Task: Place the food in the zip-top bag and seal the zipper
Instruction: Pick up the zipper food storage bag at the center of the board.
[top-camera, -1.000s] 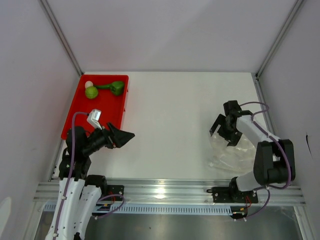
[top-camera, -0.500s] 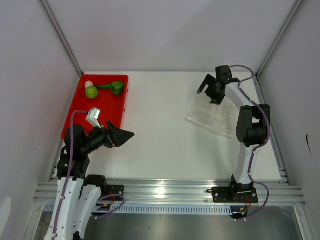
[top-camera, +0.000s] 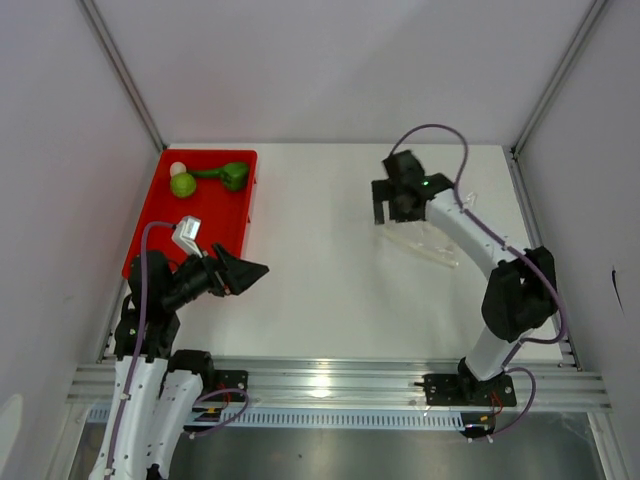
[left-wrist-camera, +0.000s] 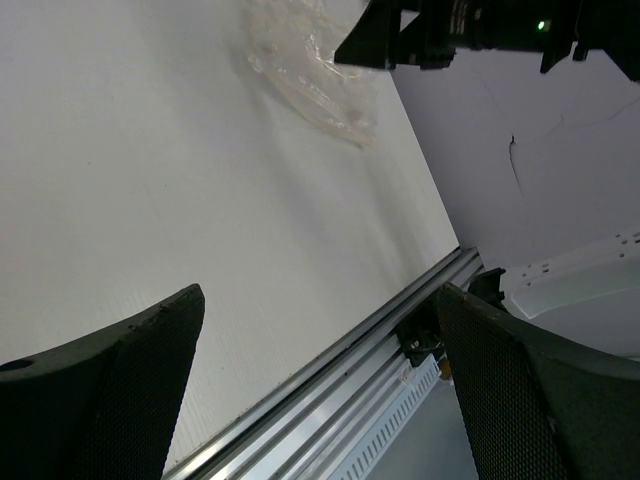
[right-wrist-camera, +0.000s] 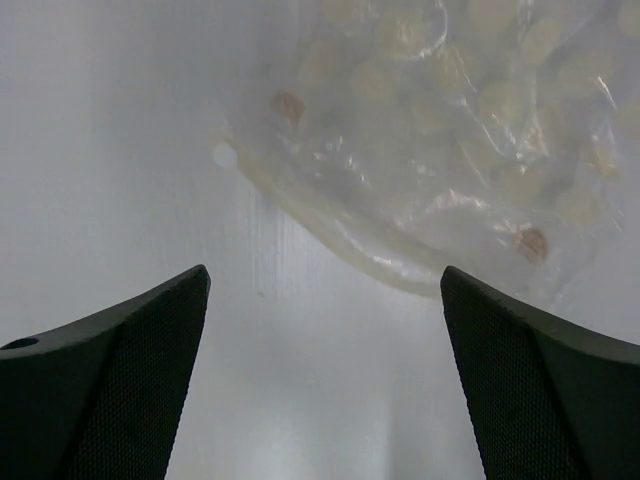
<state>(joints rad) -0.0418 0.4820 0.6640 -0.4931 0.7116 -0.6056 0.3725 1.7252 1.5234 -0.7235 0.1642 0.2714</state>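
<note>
The food lies in the red tray (top-camera: 160, 235) at the far left: a lime-green ball (top-camera: 183, 185), a small white ball (top-camera: 178, 169) and a dark green stemmed pepper (top-camera: 230, 175). The clear zip-top bag (top-camera: 425, 240) lies flat and crinkled on the table right of centre. It also shows in the right wrist view (right-wrist-camera: 440, 130) and the left wrist view (left-wrist-camera: 310, 70). A thicker strip (right-wrist-camera: 335, 235) runs along its edge; I cannot tell if the zipper is sealed. My right gripper (top-camera: 392, 212) is open and empty at the bag's left edge. My left gripper (top-camera: 250, 270) is open and empty, near the tray's front.
The aluminium rail (top-camera: 330, 380) runs along the table's near edge and shows between my left fingers (left-wrist-camera: 330, 360). Grey walls and metal posts (top-camera: 125, 75) close the table in at the back and both sides.
My right arm swung from the near right to the back and then left. The bag moved with it from the near right to right of centre, and now lies released.
</note>
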